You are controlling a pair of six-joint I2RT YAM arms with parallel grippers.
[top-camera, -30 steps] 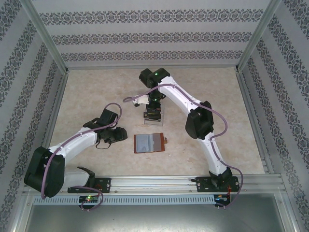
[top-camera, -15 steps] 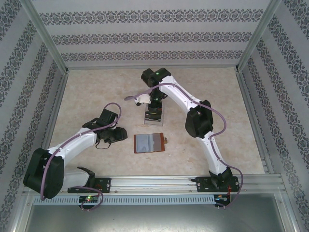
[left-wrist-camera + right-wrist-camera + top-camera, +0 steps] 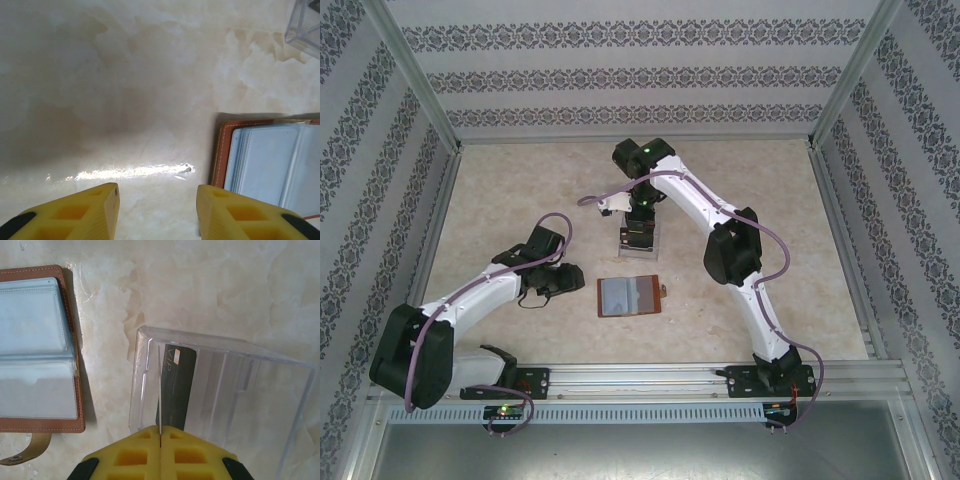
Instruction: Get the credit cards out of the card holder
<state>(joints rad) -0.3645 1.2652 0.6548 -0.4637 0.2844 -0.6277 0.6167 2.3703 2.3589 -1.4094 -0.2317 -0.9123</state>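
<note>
Almost nothing shifts since a second ago: right pincer (image 3: 160,430) stays shut on a card (image 3: 159,385) edge-on over the tray (image 3: 142,335), while the open holder (image 3: 226,150) lies on the counter (image 3: 125,100) just right of the half-open, empty left pincer (image 3: 157,200), long axis left-right.

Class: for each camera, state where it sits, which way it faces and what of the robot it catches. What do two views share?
Top external: fixed high behind the robot, facing down and forward over the marble-patterned table; left arm and right arm show.
Left wrist: on the left arm, facing down at the table; open left gripper with yellow fingers shows.
Right wrist: on the right arm, facing down into the clear plastic tray; shut right gripper pinches a thin card.
Shared: both wrist views catch the reddish-brown leather wallet.
</note>
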